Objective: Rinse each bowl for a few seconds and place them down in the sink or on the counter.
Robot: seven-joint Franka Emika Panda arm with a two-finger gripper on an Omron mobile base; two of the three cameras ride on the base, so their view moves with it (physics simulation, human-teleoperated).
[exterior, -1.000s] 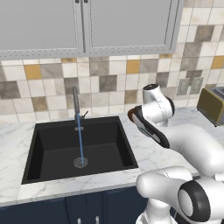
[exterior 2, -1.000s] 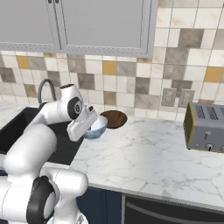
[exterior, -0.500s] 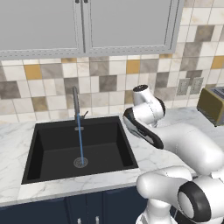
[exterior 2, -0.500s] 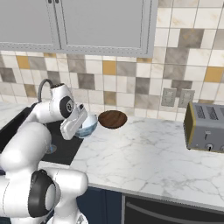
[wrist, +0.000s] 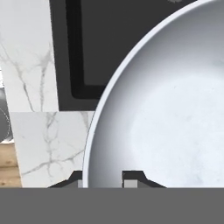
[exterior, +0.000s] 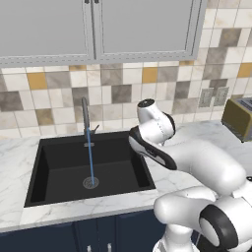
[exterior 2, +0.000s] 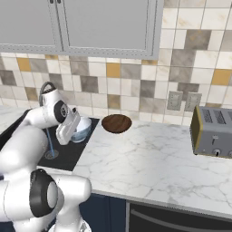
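Jaws are gripping the glossy white round bowl by its rim, carrying it above the black rectangular sink, its running stream lying well off to one side.

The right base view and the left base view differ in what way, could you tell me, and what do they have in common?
Right base view: the white bowl carried at the sink's edge, the brown bowl on the counter, the toaster's front. Left base view: the whole basin, the drain, the faucet base. Both: the water stream, the arm, the tiled wall, the cabinets. The hand view has the pincer straddling the white bowl's rim.
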